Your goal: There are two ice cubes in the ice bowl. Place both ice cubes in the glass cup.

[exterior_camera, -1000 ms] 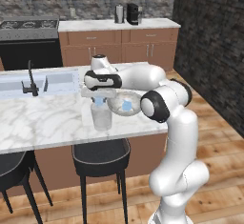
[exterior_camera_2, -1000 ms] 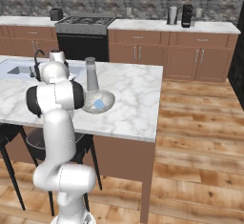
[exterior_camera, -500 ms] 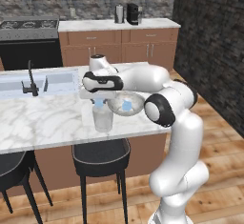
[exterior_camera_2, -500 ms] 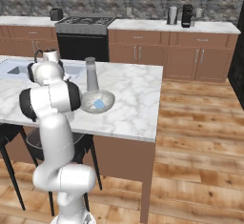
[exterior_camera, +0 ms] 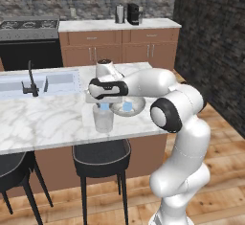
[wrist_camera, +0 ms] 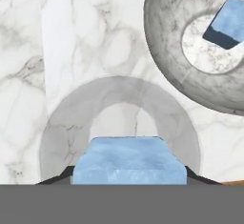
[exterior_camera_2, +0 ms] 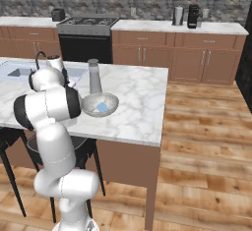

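White marble runs under everything: my desk (exterior_camera: 52,121) is a kitchen island with a sink let into its far left end and one dark faucet (exterior_camera: 31,79) beside it. Two black stools (exterior_camera: 101,158) stand at its near edge, and wooden cabinets with a stove line the back wall.

My fingers (exterior_camera: 103,105) hang right above the glass cup (exterior_camera: 103,118), closed narrow on one ice cube (wrist_camera: 128,161). From my hand camera that pale-blue block sits pinched between my two dark tips, with the cup's round rim (wrist_camera: 57,132) ringing it from below, so the cube is over the cup's mouth and not yet in it. I count one cup, clear and straight-sided, standing upright near the desk's front edge.

Just beside the cup, on the side away from the sink, sits the one ice bowl (exterior_camera: 136,108), wide, shallow and shiny grey. The second ice cube (wrist_camera: 232,18) lies inside it, tilted against the bowl's inner slope; it shows as a small blue patch in the bowl (exterior_camera_2: 101,104) from the right side too. That makes two cubes in all: one in my grip, one in the bowl.

One tall slim grey bottle (exterior_camera_2: 94,77) with a cap stands upright just behind the bowl.
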Motion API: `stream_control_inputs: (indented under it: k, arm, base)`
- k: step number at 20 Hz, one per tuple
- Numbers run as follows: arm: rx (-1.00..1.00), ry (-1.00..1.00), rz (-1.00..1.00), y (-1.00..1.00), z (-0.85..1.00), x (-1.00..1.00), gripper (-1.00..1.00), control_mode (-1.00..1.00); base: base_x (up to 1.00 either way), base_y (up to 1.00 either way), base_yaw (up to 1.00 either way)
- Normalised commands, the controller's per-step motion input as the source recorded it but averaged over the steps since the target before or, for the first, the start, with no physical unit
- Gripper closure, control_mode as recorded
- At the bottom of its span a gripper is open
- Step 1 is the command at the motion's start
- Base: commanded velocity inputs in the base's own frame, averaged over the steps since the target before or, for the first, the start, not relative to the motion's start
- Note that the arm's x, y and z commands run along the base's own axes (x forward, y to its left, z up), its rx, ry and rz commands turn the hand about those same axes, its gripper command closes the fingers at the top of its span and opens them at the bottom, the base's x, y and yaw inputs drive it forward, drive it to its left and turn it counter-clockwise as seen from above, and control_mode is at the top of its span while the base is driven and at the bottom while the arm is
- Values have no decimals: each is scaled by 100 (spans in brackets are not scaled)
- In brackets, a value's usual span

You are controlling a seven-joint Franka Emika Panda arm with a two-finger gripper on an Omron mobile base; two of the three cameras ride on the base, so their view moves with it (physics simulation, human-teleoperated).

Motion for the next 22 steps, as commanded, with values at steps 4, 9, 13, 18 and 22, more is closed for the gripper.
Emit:
stream_control_inputs:
  k: [4, 9, 13, 18, 22]
  arm:
    - [1, 0, 0, 0, 0, 10, 100, -100]
    - [1, 0, 0, 0, 0, 25, 100, -100]
    - [0, 0, 0, 2, -2, 7, 100, -100]
    - [0, 0, 0, 16, -1, 4, -100, -100]
    - [0, 0, 0, 4, 0, 2, -100, -100]
  base:
    - [0, 0, 0]
    - [0, 0, 0]
    - [0, 0, 0]
    - [0, 0, 0]
    - [0, 0, 0]
